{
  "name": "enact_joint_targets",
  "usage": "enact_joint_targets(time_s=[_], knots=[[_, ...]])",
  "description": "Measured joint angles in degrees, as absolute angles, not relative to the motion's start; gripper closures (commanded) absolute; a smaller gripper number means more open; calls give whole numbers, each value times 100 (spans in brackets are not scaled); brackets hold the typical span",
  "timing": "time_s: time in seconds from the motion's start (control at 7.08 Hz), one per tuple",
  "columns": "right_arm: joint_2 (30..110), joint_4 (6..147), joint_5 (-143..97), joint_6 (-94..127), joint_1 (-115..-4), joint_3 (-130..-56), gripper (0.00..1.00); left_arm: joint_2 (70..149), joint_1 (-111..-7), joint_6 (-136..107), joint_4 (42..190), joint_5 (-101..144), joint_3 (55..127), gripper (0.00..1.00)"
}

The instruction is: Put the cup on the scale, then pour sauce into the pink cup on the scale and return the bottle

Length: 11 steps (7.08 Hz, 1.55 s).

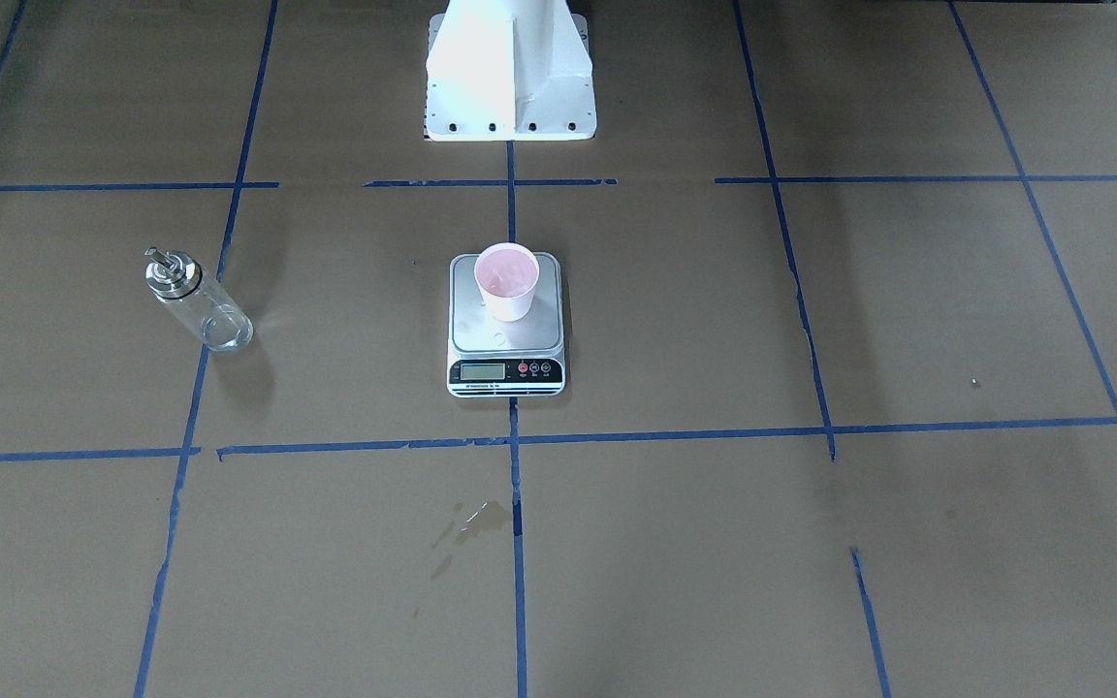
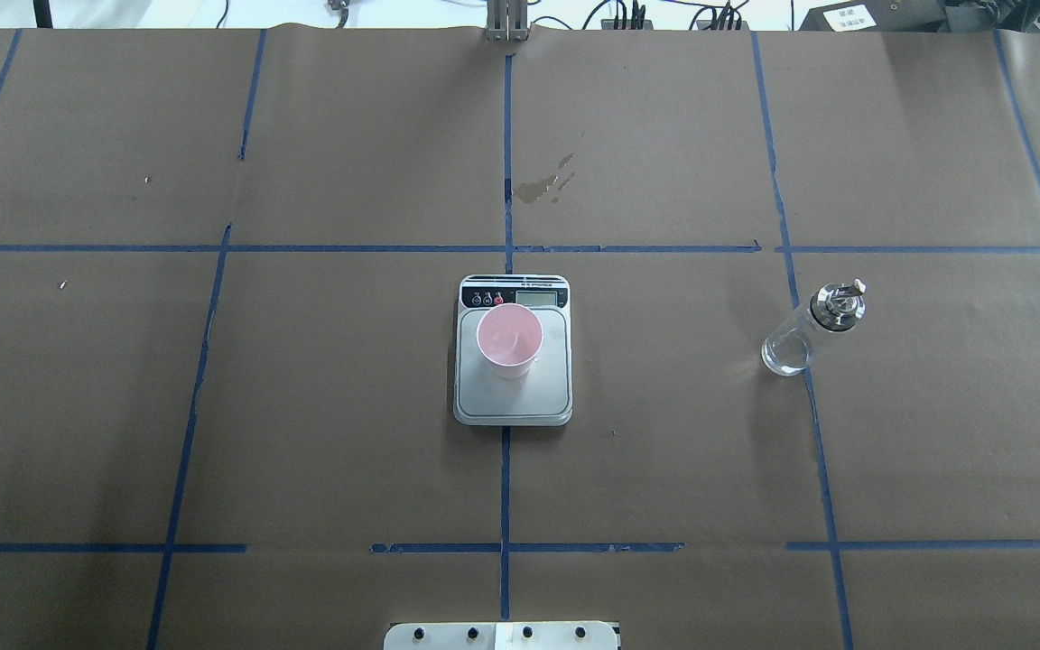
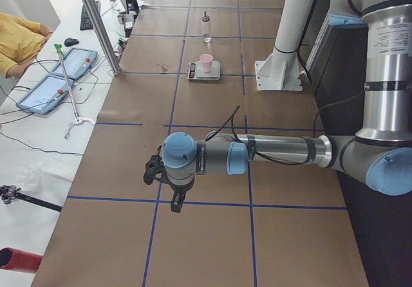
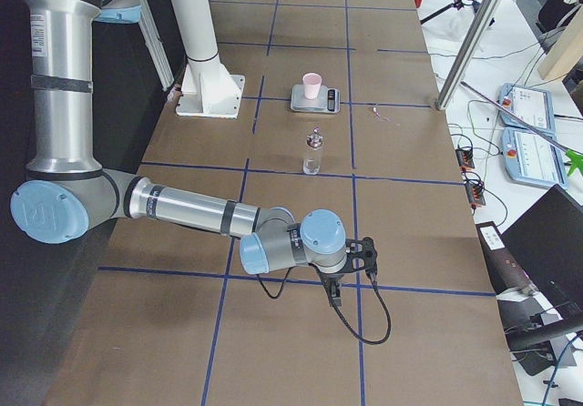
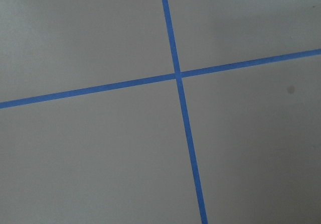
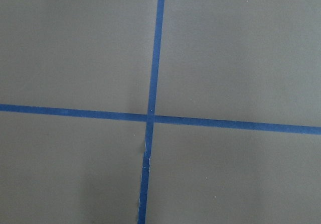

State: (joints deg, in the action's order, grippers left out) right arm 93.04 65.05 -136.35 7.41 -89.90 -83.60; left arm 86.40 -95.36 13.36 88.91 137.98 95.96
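The pink cup (image 1: 507, 281) stands upright on the silver platform of the scale (image 1: 506, 341) at the table's middle; it also shows in the overhead view (image 2: 509, 340). The clear glass bottle (image 1: 198, 299) with its metal pourer cap stands upright on the table on my right side, apart from the scale (image 2: 513, 397), and shows in the overhead view (image 2: 811, 332). No sauce is visible in it. My left gripper (image 3: 175, 203) and right gripper (image 4: 335, 292) hang over bare table at opposite ends, far from these things. I cannot tell whether either is open or shut.
The white robot base (image 1: 510, 78) stands behind the scale. A dark wet stain (image 1: 476, 519) lies on the brown paper beyond the scale. Blue tape lines (image 5: 176, 76) grid the table. A metal post (image 3: 96, 23), tablets and a person (image 3: 19, 39) are at the operators' side.
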Motion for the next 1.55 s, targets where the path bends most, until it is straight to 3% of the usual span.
enact_joint_targets(time_s=[0.71,1.55], knots=[[9296,8030,-13174,-731,-9206,-8756,0,8653,-9536,1330,8875,13791,9659,0],[9752,7470,-13108,-789,-9220,-8687,0,8644,-9536,1326,8901,13764,9635,0]])
